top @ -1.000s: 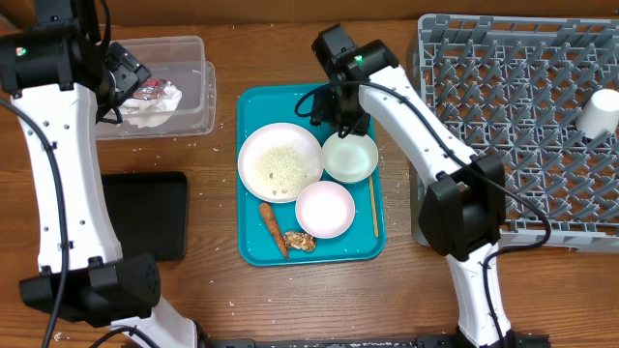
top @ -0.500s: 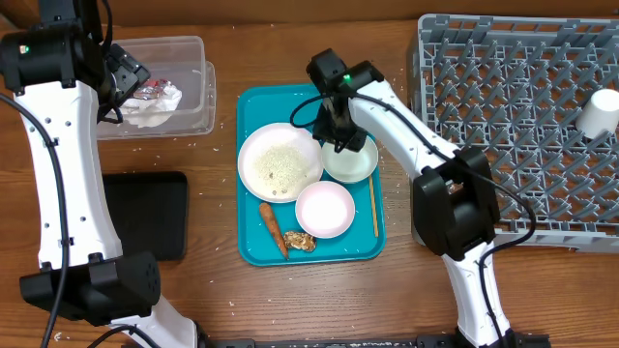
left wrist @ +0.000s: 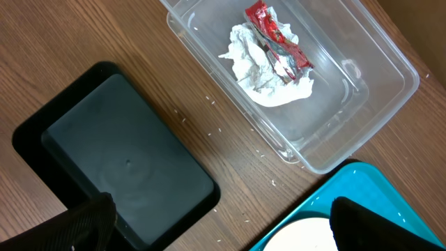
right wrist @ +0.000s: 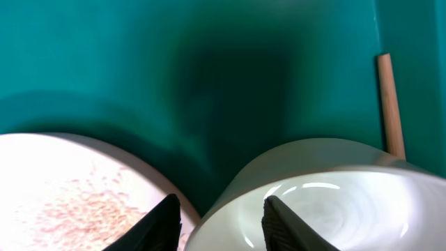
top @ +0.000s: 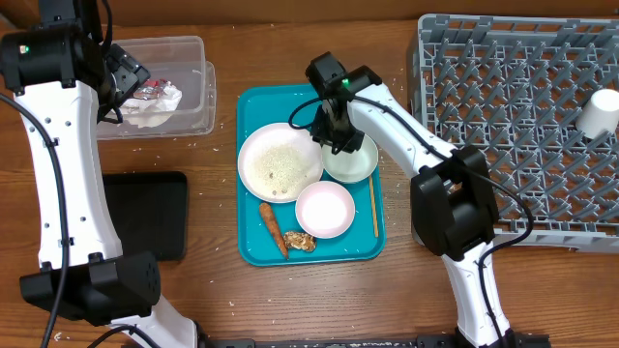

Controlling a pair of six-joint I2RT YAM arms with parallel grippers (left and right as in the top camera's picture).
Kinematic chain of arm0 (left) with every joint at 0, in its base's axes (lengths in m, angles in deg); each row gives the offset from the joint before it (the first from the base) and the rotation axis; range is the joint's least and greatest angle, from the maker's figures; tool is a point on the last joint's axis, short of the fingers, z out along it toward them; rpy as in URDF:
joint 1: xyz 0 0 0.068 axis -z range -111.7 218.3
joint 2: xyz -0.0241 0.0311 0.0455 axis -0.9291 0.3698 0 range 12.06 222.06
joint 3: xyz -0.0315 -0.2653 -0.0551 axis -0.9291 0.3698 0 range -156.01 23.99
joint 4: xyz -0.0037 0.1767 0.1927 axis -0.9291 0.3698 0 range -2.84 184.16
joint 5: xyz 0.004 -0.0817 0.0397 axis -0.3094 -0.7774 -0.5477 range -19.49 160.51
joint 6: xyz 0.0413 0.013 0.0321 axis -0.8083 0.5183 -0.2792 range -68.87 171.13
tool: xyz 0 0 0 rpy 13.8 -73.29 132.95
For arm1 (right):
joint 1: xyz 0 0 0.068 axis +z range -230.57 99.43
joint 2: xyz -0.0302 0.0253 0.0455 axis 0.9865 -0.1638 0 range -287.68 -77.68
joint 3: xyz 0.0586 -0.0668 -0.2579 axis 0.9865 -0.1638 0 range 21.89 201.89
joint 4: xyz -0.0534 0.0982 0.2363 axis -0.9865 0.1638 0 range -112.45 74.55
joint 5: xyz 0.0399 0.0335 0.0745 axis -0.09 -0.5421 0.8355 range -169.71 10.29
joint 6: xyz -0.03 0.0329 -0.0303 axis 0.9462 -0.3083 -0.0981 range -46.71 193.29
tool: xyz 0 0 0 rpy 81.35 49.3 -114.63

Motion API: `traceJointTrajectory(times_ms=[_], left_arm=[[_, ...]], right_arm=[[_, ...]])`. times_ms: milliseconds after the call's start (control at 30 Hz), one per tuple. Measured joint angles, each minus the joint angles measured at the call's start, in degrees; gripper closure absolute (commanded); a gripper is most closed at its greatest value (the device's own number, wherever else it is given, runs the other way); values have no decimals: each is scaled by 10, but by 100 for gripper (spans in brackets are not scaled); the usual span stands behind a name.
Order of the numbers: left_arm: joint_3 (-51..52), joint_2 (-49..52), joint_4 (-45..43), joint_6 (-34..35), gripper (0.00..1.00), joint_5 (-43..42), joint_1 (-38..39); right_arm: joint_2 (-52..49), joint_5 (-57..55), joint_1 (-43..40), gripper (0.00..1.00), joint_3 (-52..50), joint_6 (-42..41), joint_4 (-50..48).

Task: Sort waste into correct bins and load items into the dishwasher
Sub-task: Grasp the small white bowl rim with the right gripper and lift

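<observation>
My right gripper (top: 337,143) is down on the teal tray, its jaws astride the left rim of the pale green-white bowl (top: 356,159). In the right wrist view one finger is inside that bowl (right wrist: 327,202) and the other over the plate (right wrist: 70,188); a gap still shows on both sides of the rim. The round white plate (top: 280,161) carries rice grains. Below it lie the pink bowl (top: 325,209), the sausage-like stick (top: 273,228) and the brown lump (top: 300,241). My left gripper (left wrist: 223,216) hangs open high over the clear tub (left wrist: 376,104), which holds the red wrapper (left wrist: 279,38) and napkins (left wrist: 268,80).
The black tray (top: 145,213) lies left of the teal tray (top: 253,106). A thin wooden stick (top: 374,207) lies along the teal tray's right side. The grey dish rack (top: 513,116) fills the right, with a white cup (top: 600,114) at its right edge. Loose rice dots the wood.
My right gripper has moved down onto the green-white bowl's rim, and its jaws have narrowed. The left arm has not moved.
</observation>
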Motion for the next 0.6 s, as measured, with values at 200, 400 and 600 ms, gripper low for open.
traceJointTrajectory(times_ms=[200,400,600], left_arm=[[0,0,0,0,0,0,0],[0,0,0,0,0,0,0],[0,0,0,0,0,0,0]], right_arm=[[0,0,2,81,-10,-3,-5],[0,0,3,88,-3,-2,21],[0,-6,3,96,76,0,84]])
